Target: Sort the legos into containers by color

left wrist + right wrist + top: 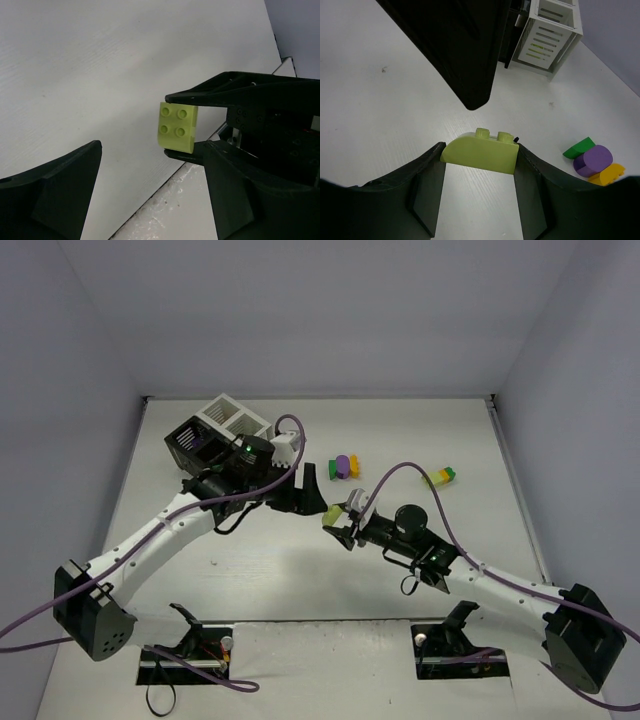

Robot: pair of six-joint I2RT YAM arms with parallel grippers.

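Item: lime-green brick, a two-by-two studded piece with one rounded shoulder; location: lifted off the table at its centre, clamped between the fingers of the right gripper, jaws narrowed onto its two sides, studs facing the other arm; left gripper: just at 11 o'clock of the brick, jaws spread wide, nothing between them, not touching the piece; containers: joined black and white slatted bins at 10 o'clock of the table, beside the left arm and well apart from the brick; unsorted stock: dark green piece, purple piece and orange-yellow piece bunched together at 1 o'clock of the brick, plus a small lime-and-yellow pair at 2 o'clock; step in hand, as judged: a mid-air pass of the lime piece between the arms; next move calls for: either the open left jaws closing on the brick's free faces before the right lets go, or the right carrying it alone toward 10 o'clock; which bin takes lime cannot be told.
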